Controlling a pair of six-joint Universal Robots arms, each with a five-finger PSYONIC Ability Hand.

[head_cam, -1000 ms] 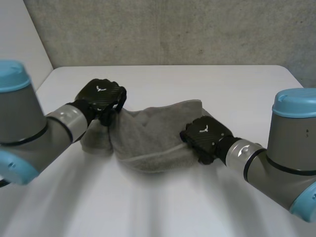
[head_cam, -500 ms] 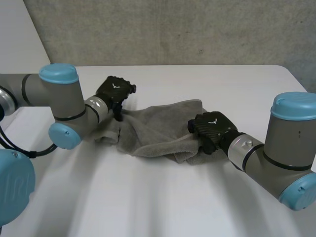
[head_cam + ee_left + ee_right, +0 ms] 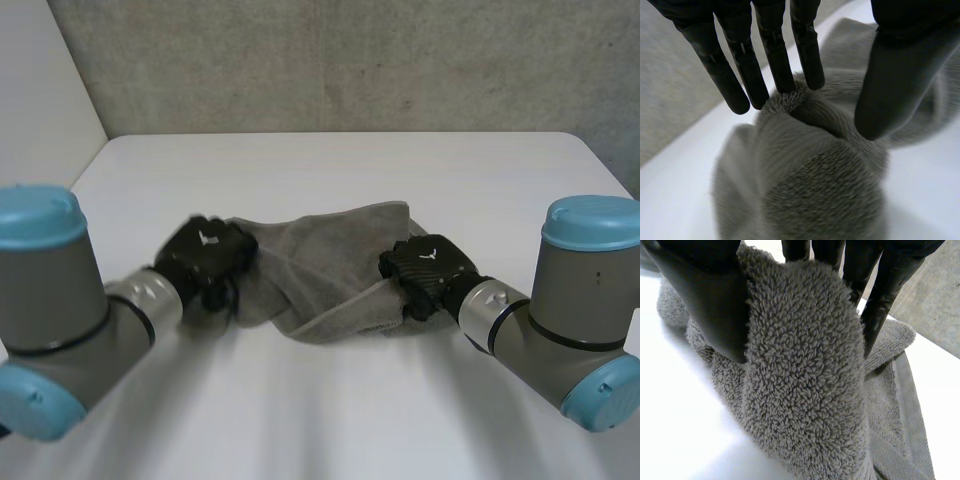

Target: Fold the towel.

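On the table (image 3: 400, 170), crumpled towel (image 3: 320, 265), left hand (image 3: 205, 258) pinching one end, right hand (image 3: 428, 270) pinching the other

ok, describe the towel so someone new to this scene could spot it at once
Start at the white table in front of the grey wall. Near its middle, a crumpled grey towel lies between the left hand and the right hand. It is the soft, fuzzy heap that each black hand pinches at one end.

Left hand (image 3: 207, 260) and right hand (image 3: 428, 268) each pinch the towel (image 3: 320, 262) between straight fingers and thumb. Left arm (image 3: 60, 310) and right arm (image 3: 570, 310) reach inward from the near side.
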